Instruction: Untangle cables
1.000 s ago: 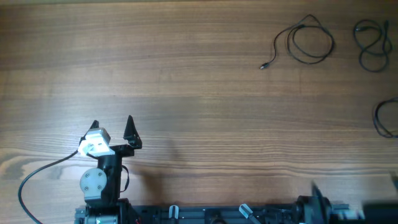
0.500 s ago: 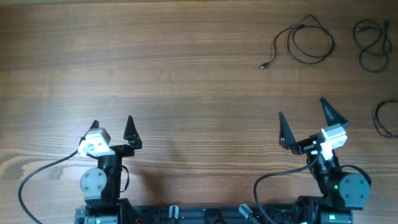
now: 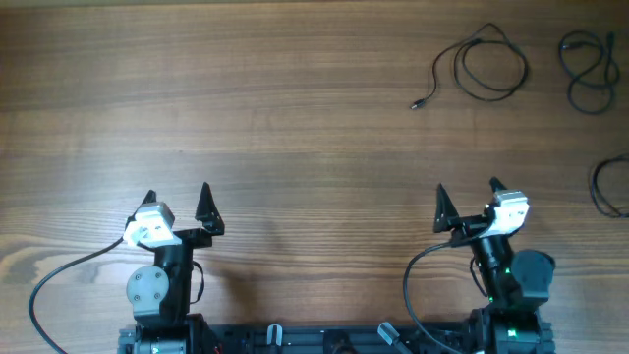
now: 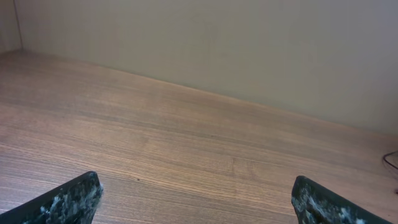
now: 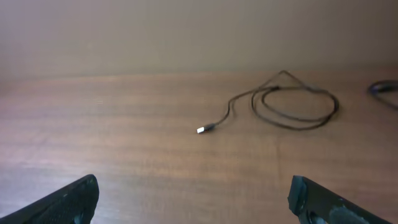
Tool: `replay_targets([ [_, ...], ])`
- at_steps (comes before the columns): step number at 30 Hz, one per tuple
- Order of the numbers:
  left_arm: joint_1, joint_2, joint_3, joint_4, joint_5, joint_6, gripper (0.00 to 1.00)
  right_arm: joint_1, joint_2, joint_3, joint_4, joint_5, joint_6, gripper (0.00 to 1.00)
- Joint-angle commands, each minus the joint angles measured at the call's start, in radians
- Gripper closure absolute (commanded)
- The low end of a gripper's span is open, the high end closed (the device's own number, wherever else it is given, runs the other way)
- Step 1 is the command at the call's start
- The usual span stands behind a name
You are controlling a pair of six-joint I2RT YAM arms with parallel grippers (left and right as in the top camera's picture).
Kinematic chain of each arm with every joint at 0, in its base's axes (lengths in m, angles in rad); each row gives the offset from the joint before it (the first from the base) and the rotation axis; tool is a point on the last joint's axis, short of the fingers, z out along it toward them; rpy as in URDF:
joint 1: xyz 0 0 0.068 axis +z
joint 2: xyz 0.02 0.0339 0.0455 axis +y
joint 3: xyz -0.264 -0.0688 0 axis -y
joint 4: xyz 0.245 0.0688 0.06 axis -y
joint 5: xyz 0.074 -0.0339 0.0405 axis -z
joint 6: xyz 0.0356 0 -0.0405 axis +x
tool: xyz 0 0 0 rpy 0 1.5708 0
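- Brown wooden table [image 3: 295, 118] with its grain running left to right holds everything.
- Three cables lie on it, thin black cords, each apart from the others, all in the far right part of the table.
- First cable [image 3: 484, 67]: a loose round loop with one end trailing left to a small metallic plug tip [image 3: 417, 104]. The right wrist view shows the same loop [image 5: 295, 107] and tip [image 5: 201, 130] ahead of the fingers.
- Second cable [image 3: 588, 71]: a figure-eight shape by the far right corner, near the first but not touching it. Only a short piece shows at the border of the right wrist view [image 5: 382, 87].
- Third cable [image 3: 609, 187]: a curve cut off by the right edge of the overhead view, nearer the robot than the other two.
- Two grippers are in view.
- Left gripper [image 3: 177, 192]: jaws spread wide over bare wood at the near left, nothing between them, well apart from every cable. Its dark fingers [image 4: 68, 200] sit in the bottom corners of the left wrist view.
- Right gripper [image 3: 468, 187]: jaws likewise wide and holding nothing. The third cable lies off to its right, untouched.
- One thick black wire [image 3: 59, 275] loops beside the left arm, another [image 3: 418, 280] beside the right.
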Motion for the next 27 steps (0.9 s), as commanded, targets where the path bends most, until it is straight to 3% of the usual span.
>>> replay_targets([
  [1, -0.005, 0.0, -0.002, -0.008, 0.014, 0.023, 0.0, -0.004, 0.008, -0.002, 0.003, 0.021, 0.018, 0.0],
  [11, -0.005, 0.0, -0.002, -0.008, 0.014, 0.023, 0.0, -0.004, -0.01, -0.002, 0.004, 0.021, 0.018, 0.0],
  [16, -0.005, 0.0, -0.002, -0.008, 0.014, 0.023, 0.0, -0.004, -0.167, -0.002, 0.008, 0.021, 0.018, 0.0],
  [27, -0.005, 0.0, -0.002, -0.008, 0.014, 0.023, 0.0, -0.005, -0.166, -0.002, 0.003, 0.021, 0.018, 0.0],
])
